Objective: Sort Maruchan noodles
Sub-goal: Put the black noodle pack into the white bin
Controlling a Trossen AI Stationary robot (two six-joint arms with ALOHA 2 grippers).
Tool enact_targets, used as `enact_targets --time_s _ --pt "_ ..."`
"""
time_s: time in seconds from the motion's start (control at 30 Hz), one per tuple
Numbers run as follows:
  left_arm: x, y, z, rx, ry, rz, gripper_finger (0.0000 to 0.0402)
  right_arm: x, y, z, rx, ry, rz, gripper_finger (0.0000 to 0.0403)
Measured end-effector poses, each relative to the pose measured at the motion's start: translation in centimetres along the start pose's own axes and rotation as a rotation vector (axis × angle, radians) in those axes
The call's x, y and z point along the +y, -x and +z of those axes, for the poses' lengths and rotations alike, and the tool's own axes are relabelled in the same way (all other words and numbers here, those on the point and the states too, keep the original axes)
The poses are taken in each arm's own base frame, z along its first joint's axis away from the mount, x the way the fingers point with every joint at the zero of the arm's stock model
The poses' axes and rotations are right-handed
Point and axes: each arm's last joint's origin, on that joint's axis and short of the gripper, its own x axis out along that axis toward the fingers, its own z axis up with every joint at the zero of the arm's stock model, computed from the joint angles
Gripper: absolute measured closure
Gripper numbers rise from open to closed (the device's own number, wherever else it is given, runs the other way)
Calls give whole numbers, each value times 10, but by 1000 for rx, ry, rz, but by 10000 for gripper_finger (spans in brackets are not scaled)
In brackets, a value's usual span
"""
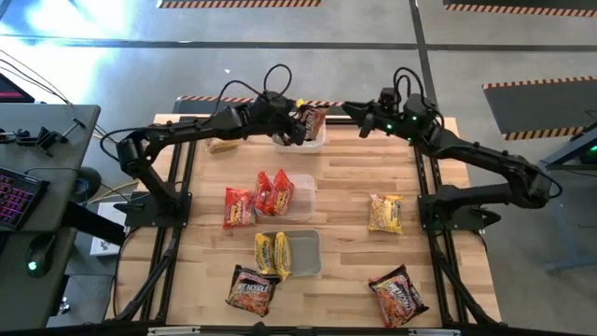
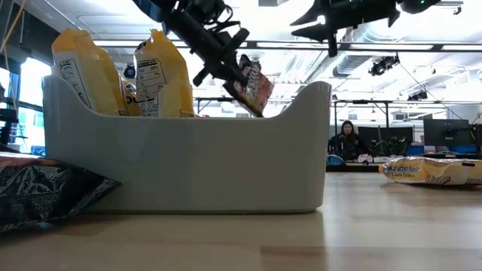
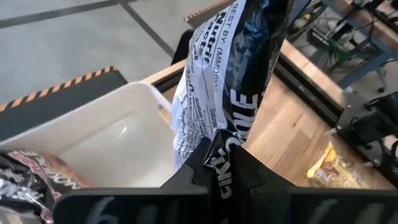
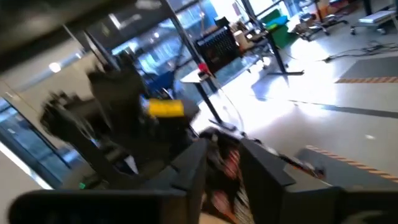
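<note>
While my left gripper hangs over the far tub at the back edge of the table, I judge the step in hand to be the drop: a dark packet goes in with its own colour. The left wrist view shows my two fingers pinched fully together on the crimped end of that packet, which dangles with its printed back facing the camera, the white tub wall just beyond it. One patterned packet already lies in that tub.

My right gripper hovers close by, facing the left one above the table's back edge. Its fingers stand partly apart and hold nothing that I can see.

Next, I think the move calls for lowering the packet inside the tub walls and then parting the left fingers.

Elsewhere the red packets sit at the middle tub, the yellow ones stand in the near tub, and two loose yellow packets, two dark ones and another red one lie on the wood, unsorted.
</note>
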Motion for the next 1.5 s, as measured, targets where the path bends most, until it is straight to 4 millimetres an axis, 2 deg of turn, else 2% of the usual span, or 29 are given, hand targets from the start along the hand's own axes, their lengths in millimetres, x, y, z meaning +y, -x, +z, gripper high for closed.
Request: enact_targets --time_s 0.23,0.47,0.6,1.03,1.3,1.5 --pt "4 17 27 31 37 48 401 -7 6 -4 71 30 -73 395" --pt "24 24 35 110 193 70 401 -9 6 -6 93 67 -90 395" --pt "39 16 32 168 245 107 401 -9 6 -6 93 88 -92 401" --pt "61 -16 21 277 430 104 401 -9 6 -6 99 81 -96 402" --pt "75 -27 22 249 524 135 401 -10 6 -7 108 89 -98 403" --pt "83 -43 15 262 587 177 401 -10 6 -8 112 99 -100 403"
